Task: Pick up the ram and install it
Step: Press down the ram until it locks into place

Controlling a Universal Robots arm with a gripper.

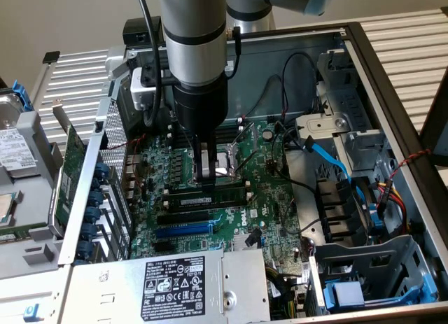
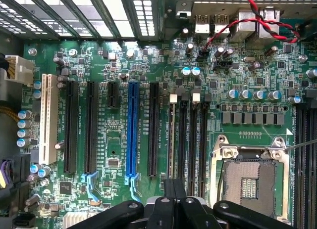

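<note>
In the exterior view the gripper stands low over the motherboard inside the open computer case, its jaws drawn together just above the ram, a long narrow green stick lying along a memory slot beside the CPU socket. Whether the fingertips press on its top edge or clear it is hard to make out. The stick looks light, stiff and fragile, best taken by its long edges, away from chips and contacts. In the wrist view the closed gripper hangs over the memory slots; the stick itself is hard to pick out edge-on beneath the fingers.
</note>
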